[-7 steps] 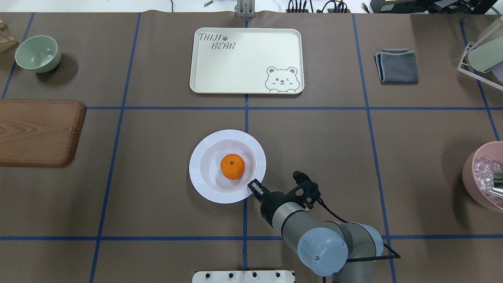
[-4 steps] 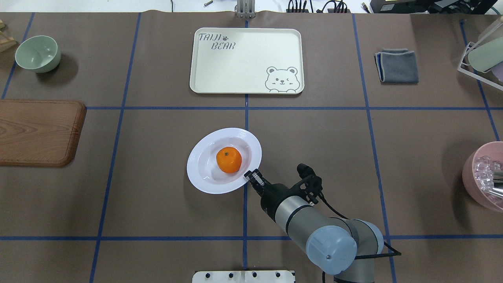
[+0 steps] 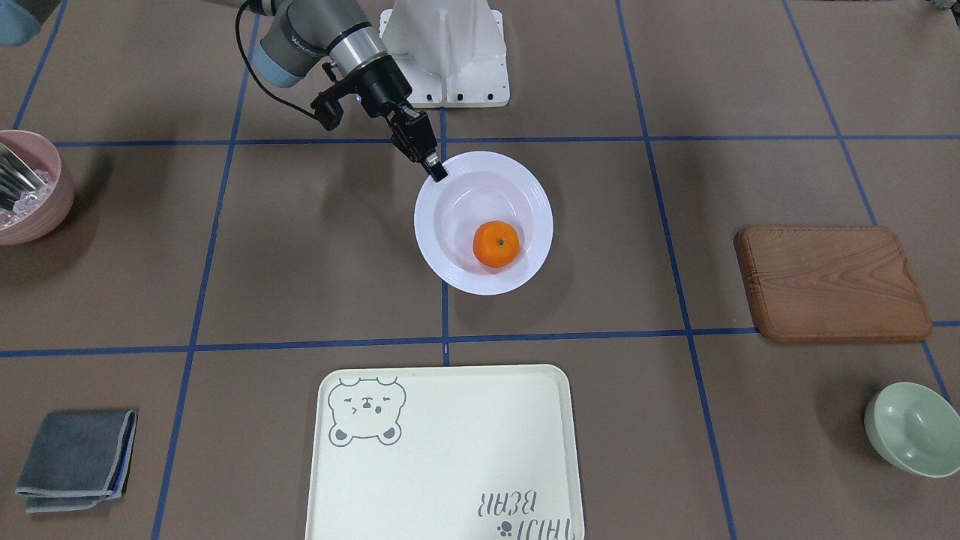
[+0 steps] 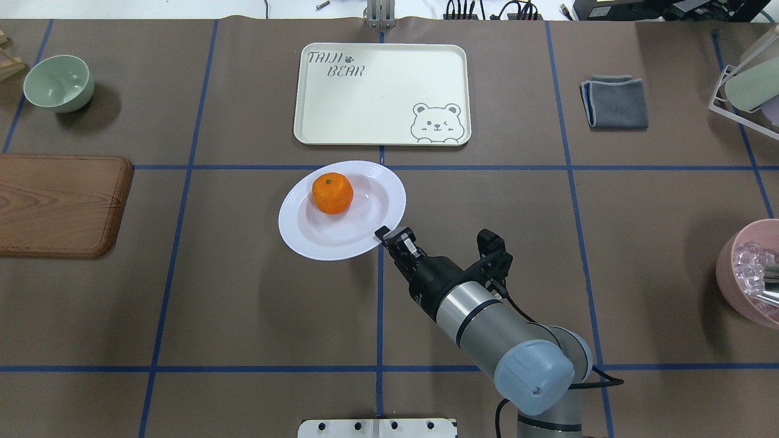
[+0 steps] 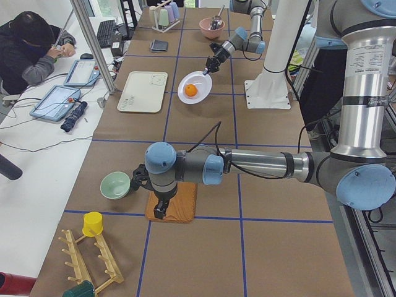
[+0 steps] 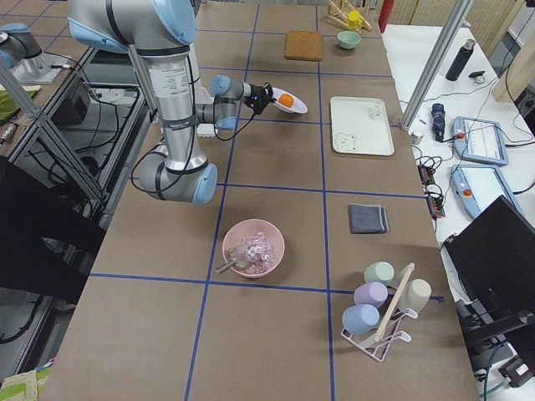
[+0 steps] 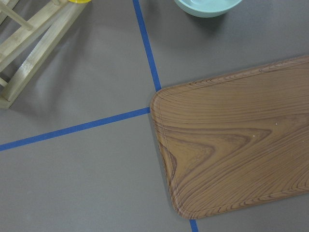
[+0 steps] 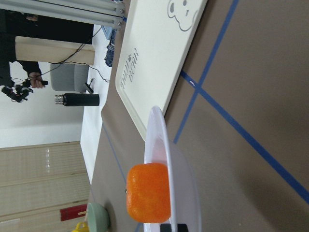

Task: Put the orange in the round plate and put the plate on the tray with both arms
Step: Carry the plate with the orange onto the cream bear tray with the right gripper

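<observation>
The white round plate (image 4: 359,214) hangs tilted above the table, a short way in front of the cream tray (image 4: 377,103). My right gripper (image 4: 389,234) is shut on the plate's near right rim. The orange (image 4: 332,193) lies inside the plate, against its far left side. The front-facing view shows the same grip, with the right gripper (image 3: 435,169) on the plate (image 3: 525,184) and the orange (image 3: 496,244) within. In the right wrist view the orange (image 8: 148,191) rests on the plate (image 8: 159,140), with the tray (image 8: 154,58) beyond. My left gripper (image 5: 159,210) hovers over the wooden board; I cannot tell its state.
A brown wooden board (image 4: 61,204) and a pale-green bowl (image 4: 59,82) lie at the left. A folded grey cloth (image 4: 614,101), a cup rack (image 4: 745,85) and a pink bowl (image 4: 751,274) are at the right. A person sits beside the table's far side (image 5: 31,49).
My right gripper has lifted the plate and carried it away from the robot toward the tray. The orange has rolled to the plate's far left side.
</observation>
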